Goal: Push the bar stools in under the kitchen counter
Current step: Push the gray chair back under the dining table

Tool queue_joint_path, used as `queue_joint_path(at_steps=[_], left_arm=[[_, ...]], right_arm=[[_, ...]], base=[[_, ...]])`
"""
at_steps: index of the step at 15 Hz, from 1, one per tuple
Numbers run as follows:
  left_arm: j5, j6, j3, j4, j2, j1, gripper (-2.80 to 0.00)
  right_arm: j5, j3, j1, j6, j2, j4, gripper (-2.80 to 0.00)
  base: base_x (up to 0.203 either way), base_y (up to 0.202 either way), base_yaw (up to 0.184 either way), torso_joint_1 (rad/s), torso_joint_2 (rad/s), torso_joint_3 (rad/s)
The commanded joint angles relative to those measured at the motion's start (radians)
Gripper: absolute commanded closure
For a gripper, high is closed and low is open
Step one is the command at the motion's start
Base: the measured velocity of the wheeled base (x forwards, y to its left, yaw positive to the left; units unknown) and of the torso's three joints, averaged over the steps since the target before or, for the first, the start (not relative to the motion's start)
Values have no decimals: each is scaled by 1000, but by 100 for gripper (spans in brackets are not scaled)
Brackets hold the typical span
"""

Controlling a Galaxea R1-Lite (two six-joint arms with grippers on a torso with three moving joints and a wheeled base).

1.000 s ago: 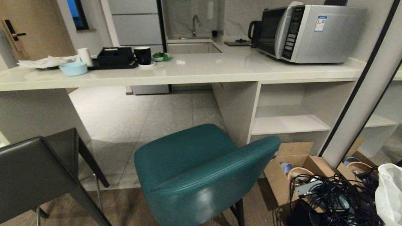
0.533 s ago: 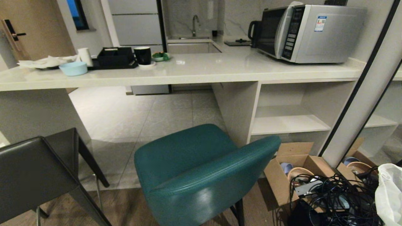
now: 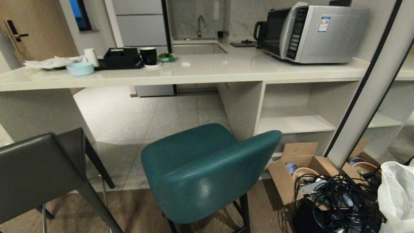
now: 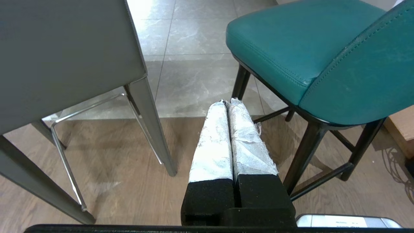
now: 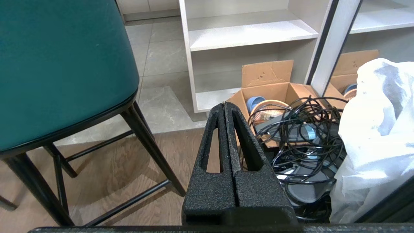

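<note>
The teal stool point(image 3: 207, 174) and grey stool point(image 3: 38, 174) both stand out from the bench point(image 3: 200, 72) on the wood floor, backs toward the camera — neither is under the slab. The left claw point(image 4: 228, 103) hangs between them, fingers pressed together and empty; the right claw point(image 5: 224, 105) — likewise closed — hangs beside the teal stool, near a box point(image 3: 304, 168) of cables.

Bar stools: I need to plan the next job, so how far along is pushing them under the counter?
Nothing looks done: the teal stool and the grey stool both stand clear of the kitchen counter. Nothing is in hand: the left gripper and right gripper hang low with jaws shut, touching neither stool. Both pushes remain.
</note>
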Motion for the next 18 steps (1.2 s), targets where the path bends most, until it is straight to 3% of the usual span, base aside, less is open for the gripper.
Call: queue_joint_path(at_steps=[1,6,18], left_arm=[[-1,0,0,1,1,0,0],[-1,0,0,1,1,0,0],[-2,0,0,0,1,0,0]], right_arm=[[-2,0,0,-1,1,0,0],[0,0,0,-1,1,0,0],[0,0,0,0,1,0,0]], base=[[0,0,0,0,0,0],[1,26,-2,0,1,1],[0,194,-1,3,2,2]])
